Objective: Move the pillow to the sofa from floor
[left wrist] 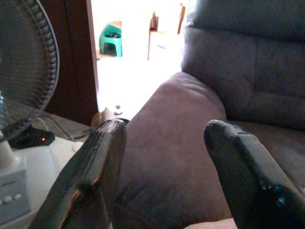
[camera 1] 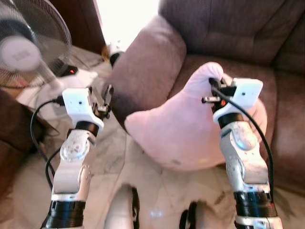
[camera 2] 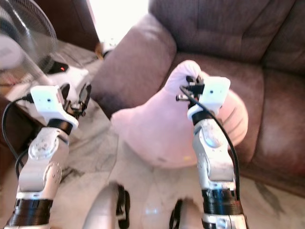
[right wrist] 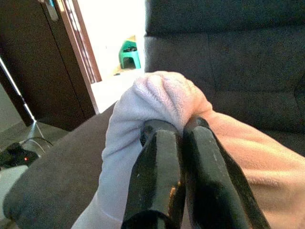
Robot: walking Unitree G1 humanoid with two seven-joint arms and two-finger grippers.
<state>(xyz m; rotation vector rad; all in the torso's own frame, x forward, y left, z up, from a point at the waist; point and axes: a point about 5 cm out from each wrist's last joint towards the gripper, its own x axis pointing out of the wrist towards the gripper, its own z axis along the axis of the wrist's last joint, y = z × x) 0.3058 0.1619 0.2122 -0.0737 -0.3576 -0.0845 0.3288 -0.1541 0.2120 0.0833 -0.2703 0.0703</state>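
The right gripper is raised, its fingers pinching a corner of the pink pillow, which hangs against the sofa seat edge, apparently just off the floor. The left gripper is held up beside the sofa's armrest, fingers spread and holding nothing.

Below me: pale marbled stone floor. Brown upholstered sofa stands on it; white pedestal fan beside sofa arm.
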